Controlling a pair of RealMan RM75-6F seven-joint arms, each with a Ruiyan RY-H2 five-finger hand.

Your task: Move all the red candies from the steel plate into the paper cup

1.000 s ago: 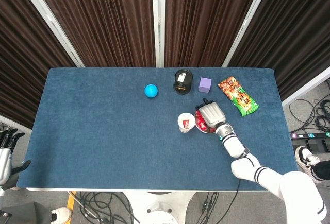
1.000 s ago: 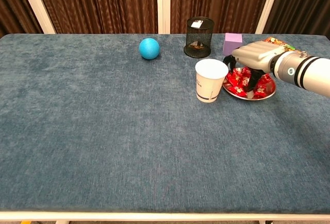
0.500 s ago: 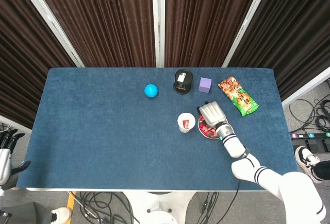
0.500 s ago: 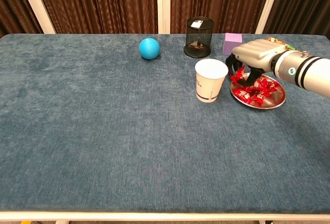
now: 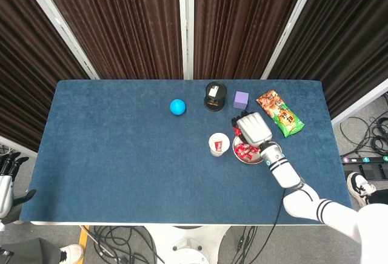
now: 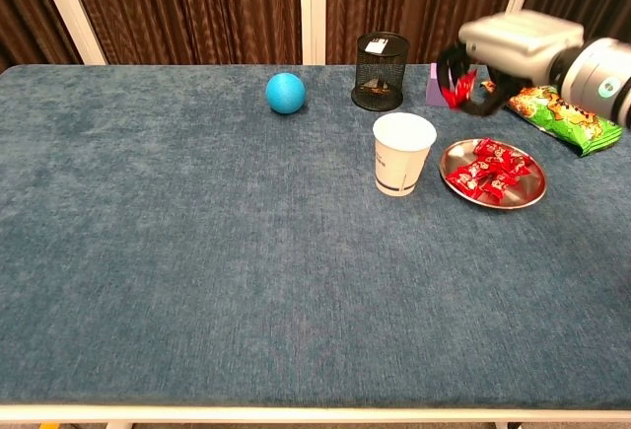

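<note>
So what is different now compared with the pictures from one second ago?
The right hand has risen from the steel plate and now hangs above it, its fingers holding a red candy taken from the pile. The plate had slid a little toward the right hand's side. The paper cup, blue ball, mesh pen holder and snack bag stayed in place.
</note>
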